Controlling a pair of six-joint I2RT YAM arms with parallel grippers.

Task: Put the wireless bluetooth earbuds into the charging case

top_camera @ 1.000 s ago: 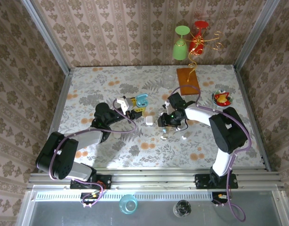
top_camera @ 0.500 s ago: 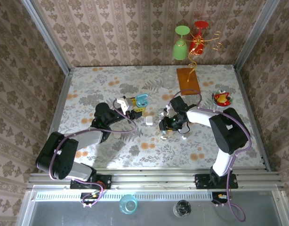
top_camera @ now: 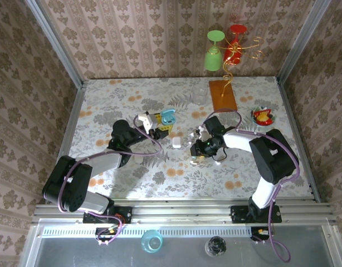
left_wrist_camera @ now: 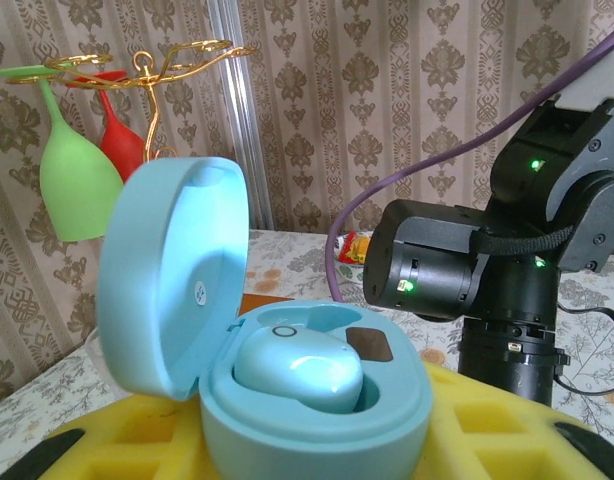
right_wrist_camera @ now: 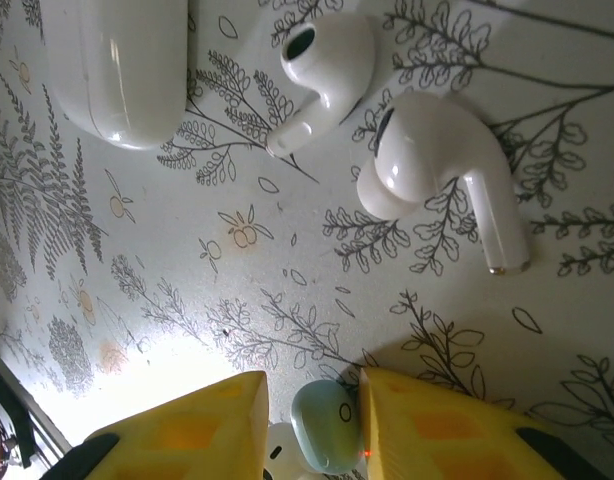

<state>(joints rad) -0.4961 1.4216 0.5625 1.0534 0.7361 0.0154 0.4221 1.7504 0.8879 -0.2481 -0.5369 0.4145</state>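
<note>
Between right fingers [right_wrist_camera: 442,425], teal earbud [right_wrist_camera: 327,425], perhaps pinched

Counts:
- Teal earbuds, 2: teal earbud [left_wrist_camera: 297,370] seated in the case, second teal earbud [right_wrist_camera: 327,425] outside it.
- White earbuds, 2 certain: white earbud [right_wrist_camera: 327,55] and another white earbud [right_wrist_camera: 437,165]. A white bit [right_wrist_camera: 280,462] at the frame edge is too cut off to identify.
- Charging cases, 2: teal case [left_wrist_camera: 157,290], white case [right_wrist_camera: 117,70].
- Wine glasses, 2: green wine glass [top_camera: 213,58], red wine glass [top_camera: 237,29].
- Gold rack [top_camera: 229,73], 1.
- Brown board [top_camera: 223,95], 1.
- Small bowl [top_camera: 263,116], 1.
- Cups below the rail, 2: teal cup [top_camera: 151,241], dark cup [top_camera: 216,245].
- Robot arms, 2: left arm [top_camera: 96,164], right arm [top_camera: 268,153].
</note>
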